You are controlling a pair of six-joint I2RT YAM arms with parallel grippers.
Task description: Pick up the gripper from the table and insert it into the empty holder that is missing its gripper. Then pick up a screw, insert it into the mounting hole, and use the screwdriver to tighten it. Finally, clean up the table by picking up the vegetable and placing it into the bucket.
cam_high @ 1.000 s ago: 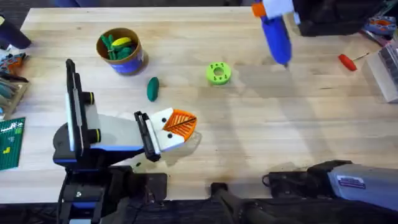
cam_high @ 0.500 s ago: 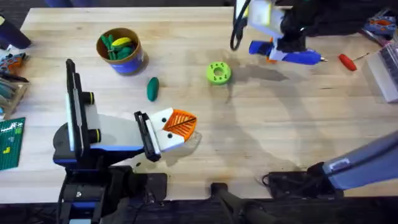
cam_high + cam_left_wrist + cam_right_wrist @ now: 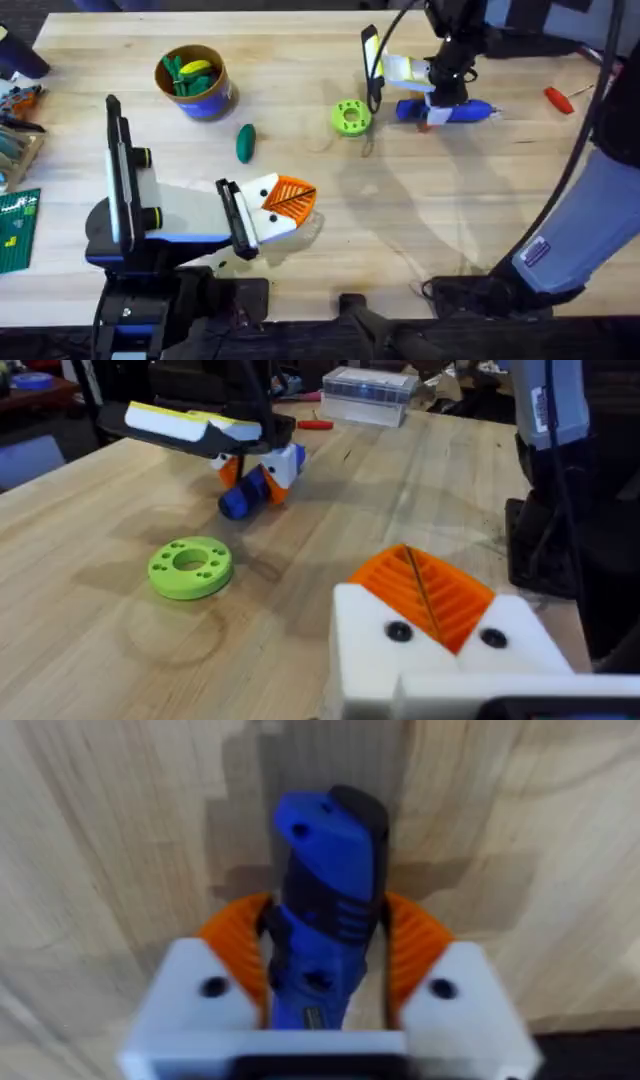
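My right gripper [image 3: 432, 104] is shut on the blue screwdriver [image 3: 452, 111], which lies flat low over the far table, tip pointing right; its orange pads [image 3: 235, 945] clamp the blue body [image 3: 325, 870]. To its left sits a lime-green disc [image 3: 350, 117]. My left gripper [image 3: 292, 200] rests near the front left, shut, with both orange ribbed pads [image 3: 445, 600] seated in the white holder [image 3: 365, 650], where two dark screw heads [image 3: 398, 631] show. The dark green vegetable [image 3: 246, 142] lies on the table below the tan-and-blue bucket [image 3: 215, 98].
The bucket holds several green and yellow toy pieces. A red-handled tool [image 3: 559, 98] and a clear plastic box [image 3: 625, 115] sit at the far right. A green baseplate [image 3: 18, 230] and clutter line the left edge.
The right arm swung the screwdriver from upright at the far edge down to horizontal and carried it left toward the green disc. The left arm has not moved.
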